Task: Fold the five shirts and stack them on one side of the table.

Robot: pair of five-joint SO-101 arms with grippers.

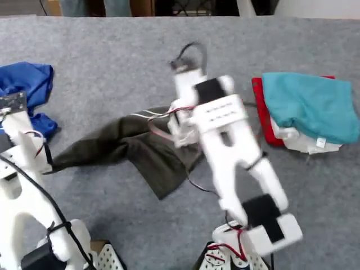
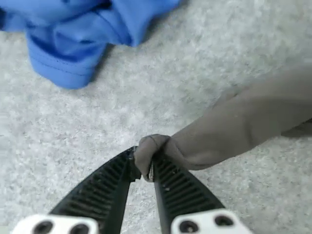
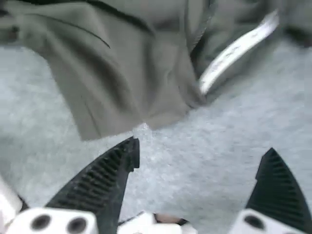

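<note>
A dark olive shirt point(image 1: 140, 149) lies crumpled and stretched out across the middle of the grey table. My left gripper point(image 2: 142, 168) is shut on the tip of one of its sleeves point(image 2: 234, 126), near the table's left side point(image 1: 48, 163). My right gripper point(image 3: 200, 161) hovers open just above the carpet beside the olive shirt's edge point(image 3: 117, 73), with nothing between its fingers; a white label strip point(image 3: 234, 51) shows on the fabric. In the high view the right arm point(image 1: 225, 140) covers the shirt's right part. A blue shirt point(image 1: 25, 84) lies bunched at the far left point(image 2: 73, 29).
At the right side a stack of folded shirts stands, teal point(image 1: 312, 104) on top, over white point(image 1: 306, 143) and red point(image 1: 261, 109). Grey felt table surface point(image 1: 112, 56) stretches free behind the olive shirt. Arm bases sit at the front edge.
</note>
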